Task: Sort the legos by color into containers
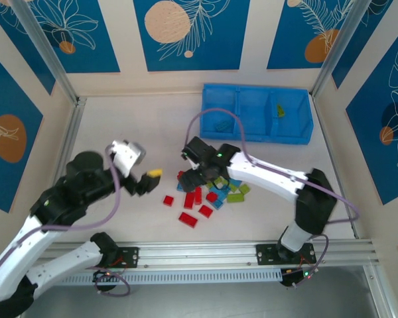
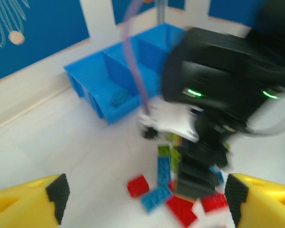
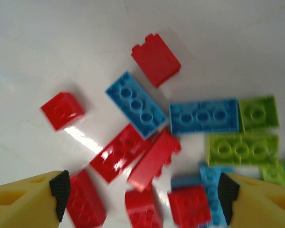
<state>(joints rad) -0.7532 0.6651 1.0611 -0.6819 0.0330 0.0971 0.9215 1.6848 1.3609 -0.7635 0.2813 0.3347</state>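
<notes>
- White desk, with 12 o'clock taken as the far wall in the overhead view: bright blue plastic tray of three square compartments at 1 o'clock, close to the far right corner.
- In the tray's 9 o'clock compartment, one light blue brick; in its 3 o'clock compartment, one lime green brick.
- Near the desk's middle, toward 6 o'clock: heap of small red, light blue and lime green plastic bricks, many touching, plus a few stray red bricks at the heap's 8 o'clock. Most of the sorting apparently left to do.
- Right tool: released, pads wide apart, nothing held, hanging straight over the heap.
- Left tool: released as well, empty, at 9 o'clock of the heap and pointing toward it, close to the right arm's black wrist.
- Could well close on two bricks at once, with red and light blue pieces lying edge to edge under the right tool, and so drop a mixed pair into one compartment.
- Might shove neighbours aside or tip a tilted red piece, coming down on so tight a cluster.
- Risk of arm striking arm, with both tools crowding the same heap.
- Possible drop on the way to 1 o'clock from a shallow pinch on so small a brick; possible bounce off the tray's sloped walls.
</notes>
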